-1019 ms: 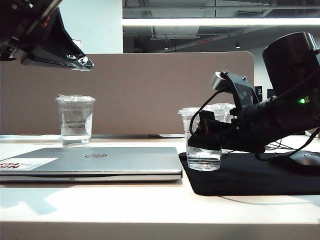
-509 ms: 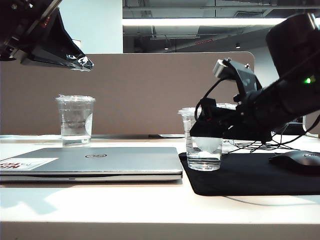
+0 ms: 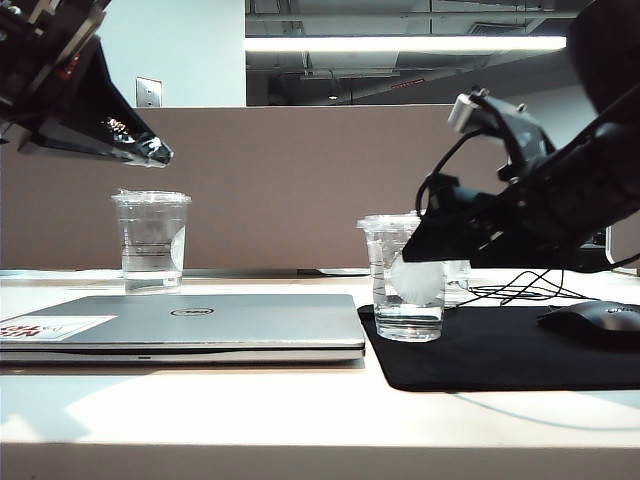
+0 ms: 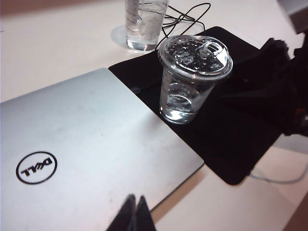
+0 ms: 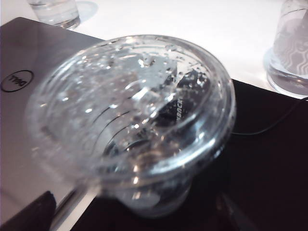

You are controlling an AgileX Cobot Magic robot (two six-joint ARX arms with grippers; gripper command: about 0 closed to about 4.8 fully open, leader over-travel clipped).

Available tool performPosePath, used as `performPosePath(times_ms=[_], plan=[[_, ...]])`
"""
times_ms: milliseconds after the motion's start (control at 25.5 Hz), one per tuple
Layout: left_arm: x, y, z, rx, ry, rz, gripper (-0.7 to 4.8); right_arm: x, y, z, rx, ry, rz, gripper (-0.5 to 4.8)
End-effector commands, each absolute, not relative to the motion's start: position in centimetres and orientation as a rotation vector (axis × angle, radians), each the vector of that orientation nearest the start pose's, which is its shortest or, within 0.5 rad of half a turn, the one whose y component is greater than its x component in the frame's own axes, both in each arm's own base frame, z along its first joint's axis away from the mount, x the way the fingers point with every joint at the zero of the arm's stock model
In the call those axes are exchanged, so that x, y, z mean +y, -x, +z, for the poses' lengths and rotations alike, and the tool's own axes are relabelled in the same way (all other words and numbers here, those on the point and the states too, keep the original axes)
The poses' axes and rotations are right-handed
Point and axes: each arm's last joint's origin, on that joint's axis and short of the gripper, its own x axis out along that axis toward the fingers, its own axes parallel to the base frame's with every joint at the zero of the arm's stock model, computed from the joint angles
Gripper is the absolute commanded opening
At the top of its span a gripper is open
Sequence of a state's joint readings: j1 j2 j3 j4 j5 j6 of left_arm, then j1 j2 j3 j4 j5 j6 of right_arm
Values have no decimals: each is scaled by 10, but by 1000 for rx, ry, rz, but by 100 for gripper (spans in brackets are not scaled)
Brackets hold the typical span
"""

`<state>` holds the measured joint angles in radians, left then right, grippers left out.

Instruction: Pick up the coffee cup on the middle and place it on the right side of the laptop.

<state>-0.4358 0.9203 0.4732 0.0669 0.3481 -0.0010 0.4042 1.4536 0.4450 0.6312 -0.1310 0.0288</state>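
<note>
The coffee cup [image 3: 408, 300], short, clear and lidded with a white logo, stands upright on the black mat [image 3: 500, 352] just right of the silver laptop [image 3: 190, 322]. My right gripper [image 3: 418, 238] hangs open at the cup's upper part, tilted down from the right. In the right wrist view the cup [image 5: 139, 115] fills the picture between the dark fingers [image 5: 29, 211], which stand wide and apart from it. My left gripper [image 3: 158, 153] is shut and empty, high at the upper left; in its view the gripper [image 4: 135, 201] hovers over the laptop [image 4: 86, 144], with the cup [image 4: 191, 82] beyond it.
A taller clear cup [image 3: 152, 240] stands behind the laptop at the left. Another logo cup [image 5: 291, 43] stands behind the mat, mostly hidden by my right arm in the exterior view. A black mouse [image 3: 596, 322] and cables lie on the mat's right side.
My right gripper has opened wider and the arm has lifted up and back to the right, leaving the cup standing on the mat. My left gripper has drifted slightly down and left.
</note>
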Motion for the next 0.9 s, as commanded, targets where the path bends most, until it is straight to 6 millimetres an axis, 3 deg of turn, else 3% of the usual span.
performPosePath(times_ms=[39,392,470,509,588,901], plan=[[-89,-168,225,374,-12,-778,-5,100,-224,162,405,36,501,479],[-84,-157,220,355,-11,-779,-5,85,-189,193,450,41,502,479],[-80,-148,216,333,-10,-780,-5,81,-178,201,452,35,530,308],[-76,-141,214,307,-9,-779,-5,78,-170,208,436,29,551,112],[-73,-134,212,275,-8,-776,-5,75,-164,215,405,24,552,-15],[-50,-118,206,164,3,-644,-5,68,-147,237,278,-45,544,-2]])
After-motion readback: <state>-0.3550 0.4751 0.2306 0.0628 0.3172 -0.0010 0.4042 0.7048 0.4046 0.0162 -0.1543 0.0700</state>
